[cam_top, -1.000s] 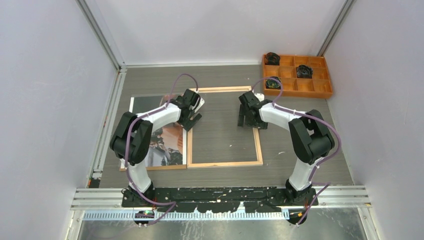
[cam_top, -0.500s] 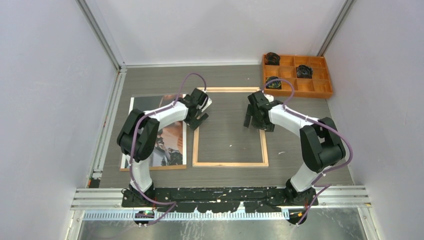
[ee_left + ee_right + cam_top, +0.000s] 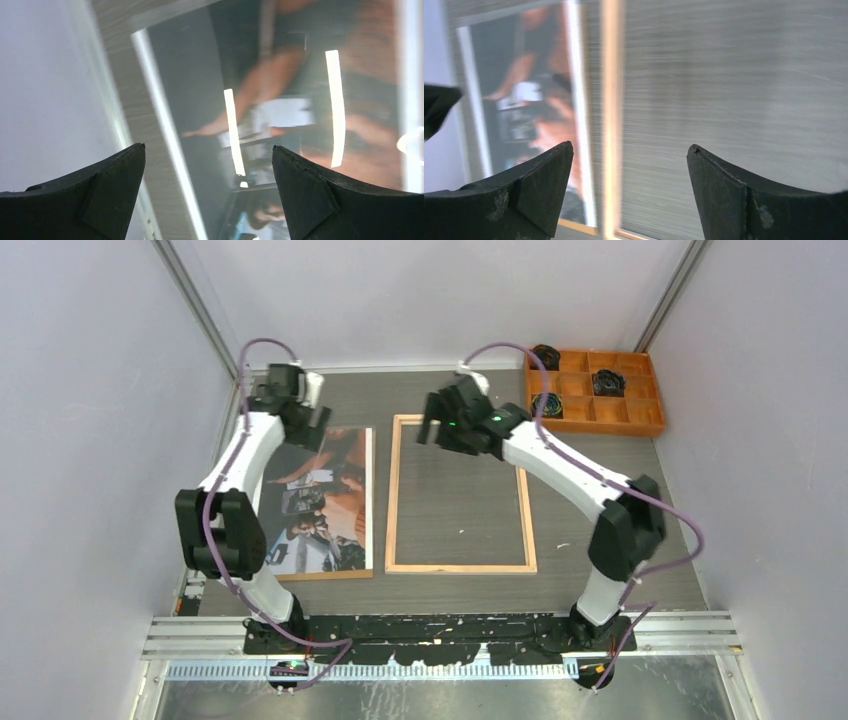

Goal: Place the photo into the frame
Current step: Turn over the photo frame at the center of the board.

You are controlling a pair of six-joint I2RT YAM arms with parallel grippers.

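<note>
One worktop point(image 3: 600, 530): grey, and everything lies flat on it, so there's no free edge to get under.
Frame point(image 3: 460, 567): wood side up, just right of the photo, only bare worktop inside it.
Photo point(image 3: 330, 510): picture side up at left, on what looks like a brown board point(image 3: 320, 576) peeking out at the near edge. I get glare streaks in the left wrist view and can't tell if a clear sheet is on top.
Left arm point(image 3: 240, 455): left jaws spread wide and empty, hovering over the photo's far left corner.
Right arm point(image 3: 560, 465): right jaws spread too, empty, above the frame's far left rail.
My plan: I reckon lifting the photo is the step. I'd come in low at that corner, catch only the paper and not the board, then carry it across level.
</note>
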